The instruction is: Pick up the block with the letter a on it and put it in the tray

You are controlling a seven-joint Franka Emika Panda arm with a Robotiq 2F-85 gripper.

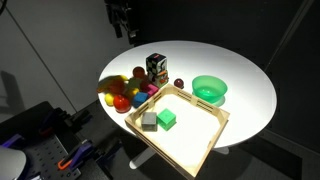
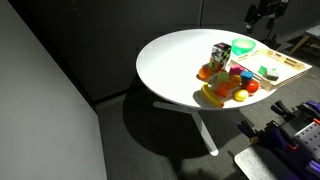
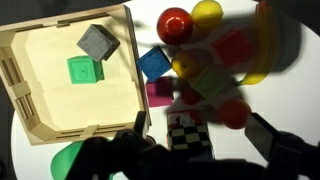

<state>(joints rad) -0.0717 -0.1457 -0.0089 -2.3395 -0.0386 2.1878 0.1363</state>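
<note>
Gripper spread, high over the table's far edge; I want it straddling the upright block beside the tray.

I cannot read any words, letters or numbers here. The block has black-and-white marks on its sides, but they are too small and blurry for me to make out a letter in any view.

This looks like a robotics lab. A round white table stands alone on a grey floor, enclosed by black backdrop walls. A black equipment rig with orange clamps sits just off the table's edge.
</note>
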